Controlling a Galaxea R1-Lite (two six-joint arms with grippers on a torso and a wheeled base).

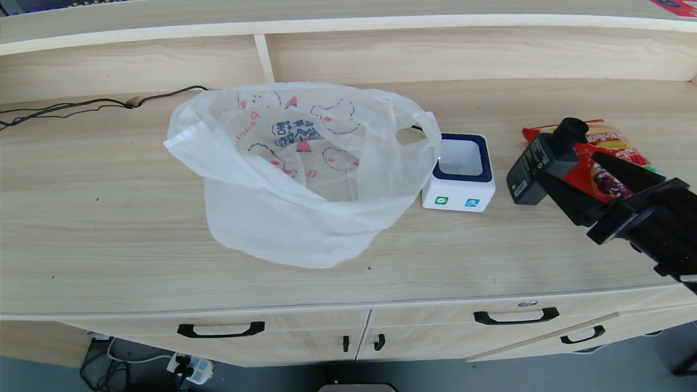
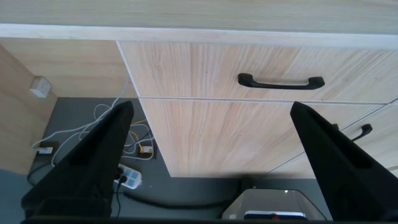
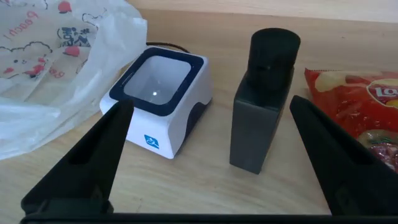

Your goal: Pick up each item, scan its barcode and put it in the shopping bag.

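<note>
Black bottle (image 3: 261,118) is stood upright on counter (image 1: 109,234), between scanner (image 1: 460,171) and chips (image 1: 615,147), just ahead of right gripper (image 1: 569,167); jaws spread, nothing held. Judged rigid, smooth, maybe slippery; best gripped across flat body below cap. Left gripper (image 2: 211,109) also spread, empty.

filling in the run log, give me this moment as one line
right gripper open, facing black bottle | left gripper open, just above counter height by drawers | chip bag on counter | shopping bag open beside scanner
</note>
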